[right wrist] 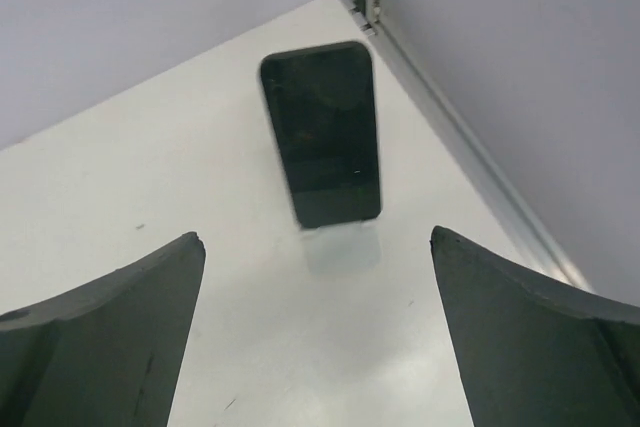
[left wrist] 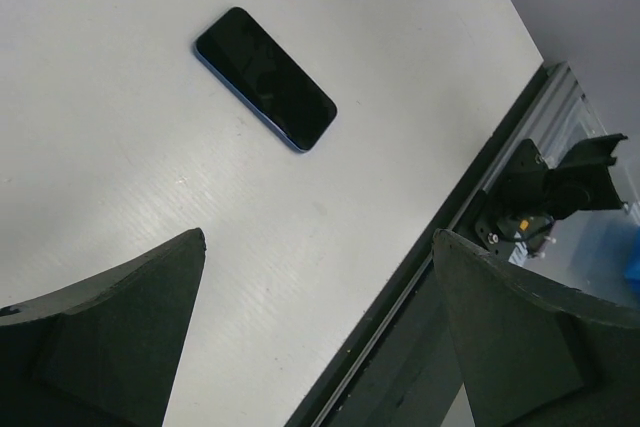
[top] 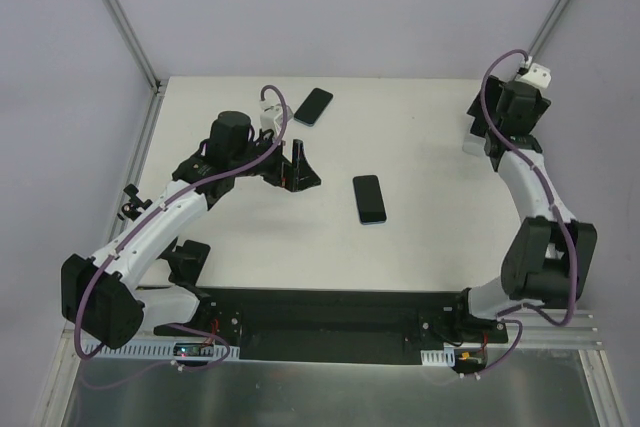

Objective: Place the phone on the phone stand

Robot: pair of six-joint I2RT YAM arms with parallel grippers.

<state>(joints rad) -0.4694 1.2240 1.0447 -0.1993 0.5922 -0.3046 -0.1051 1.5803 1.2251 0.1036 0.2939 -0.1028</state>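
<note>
While your left claw [top: 297, 169] hung over the left half of the table [top: 430, 247] with its jaws apart and nothing between them, a dark phone [top: 313, 105] lay flat near the far edge. A blue-edged phone [top: 369, 198] lay flat at the table's middle. By the far right corner, your right claw [right wrist: 318, 237] stood wide apart, gripping nothing. Just beyond it, the propped phone [right wrist: 322, 132] leaned upright on the clear phone stand [right wrist: 342, 247].
</note>
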